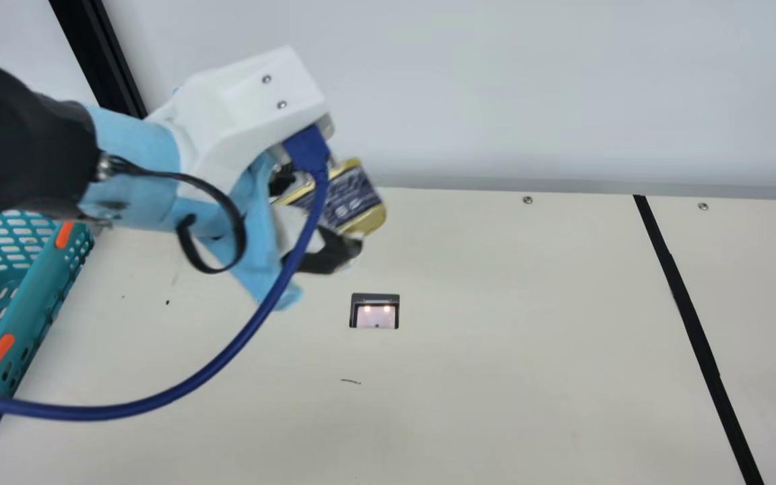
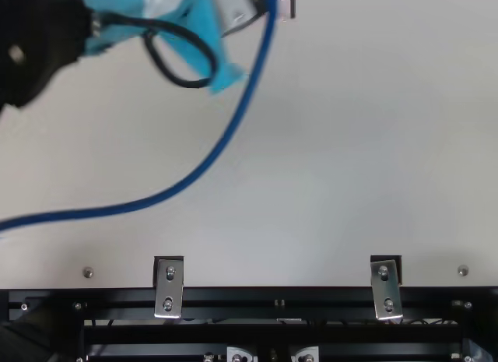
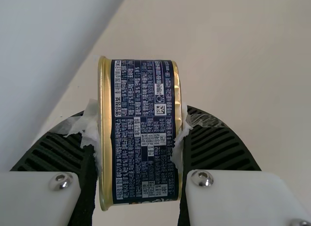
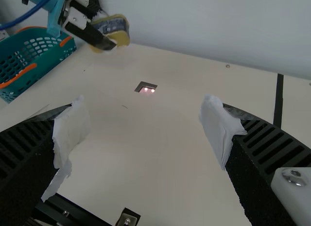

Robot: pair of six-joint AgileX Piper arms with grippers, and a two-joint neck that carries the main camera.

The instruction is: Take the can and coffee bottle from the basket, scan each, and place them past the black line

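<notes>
In the main view my left gripper (image 1: 331, 214) is above the table, left of the black line and slightly beyond the scanner window (image 1: 374, 312). It is shut on the dark blue can with gold rims (image 1: 354, 195). Seen from the left wrist, the can (image 3: 146, 133) is clamped between both pads of the left gripper (image 3: 139, 138), its printed side facing the camera. My right gripper (image 4: 145, 131) stands open with nothing between its paper-wrapped fingers. The black line (image 1: 691, 316) runs down the table's right part. At the left edge is the teal basket (image 1: 34, 289); the visible part holds a dark item.
A pale wall (image 1: 496, 87) rises behind the table (image 1: 496, 377), with a black post (image 1: 102, 54) at the back left. The left arm's blue cable (image 1: 226, 350) loops over the table. Metal brackets (image 2: 168, 288) and a black frame line the near edge in the top view.
</notes>
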